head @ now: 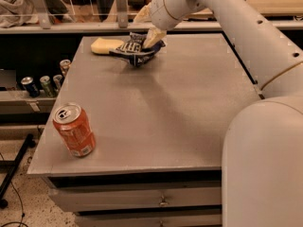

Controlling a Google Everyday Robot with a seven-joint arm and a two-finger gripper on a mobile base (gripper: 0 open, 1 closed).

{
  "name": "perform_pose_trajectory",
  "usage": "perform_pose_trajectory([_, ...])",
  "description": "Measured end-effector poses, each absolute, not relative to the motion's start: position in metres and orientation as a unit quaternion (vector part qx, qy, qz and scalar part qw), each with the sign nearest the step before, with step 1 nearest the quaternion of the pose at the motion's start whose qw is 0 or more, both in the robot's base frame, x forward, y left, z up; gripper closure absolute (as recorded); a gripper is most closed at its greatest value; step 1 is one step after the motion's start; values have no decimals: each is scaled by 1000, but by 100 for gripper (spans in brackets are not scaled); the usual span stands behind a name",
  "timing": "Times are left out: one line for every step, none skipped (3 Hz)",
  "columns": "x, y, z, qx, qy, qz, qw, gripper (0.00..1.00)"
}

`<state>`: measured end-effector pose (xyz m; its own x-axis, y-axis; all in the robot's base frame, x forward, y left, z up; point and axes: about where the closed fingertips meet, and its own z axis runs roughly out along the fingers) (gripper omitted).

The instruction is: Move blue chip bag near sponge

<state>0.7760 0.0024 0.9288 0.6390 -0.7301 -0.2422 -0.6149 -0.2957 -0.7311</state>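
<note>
The blue chip bag lies crumpled on the grey table near its back edge. It touches the right end of the pale yellow sponge. My gripper is at the bag's upper right, just above it. One pale finger points down onto the bag. The bag seems to rest on the table surface.
An orange can stands upright near the table's front left corner. Several drink cans sit on a lower shelf to the left. My white arm spans the right side of the view. A rail runs behind the table.
</note>
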Motion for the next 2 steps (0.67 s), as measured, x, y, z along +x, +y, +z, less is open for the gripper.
perform_pose_trajectory([778,7,927,-808,411,-58,419,0])
perform_pose_trajectory([778,6,929,-810,408,-56,417,0])
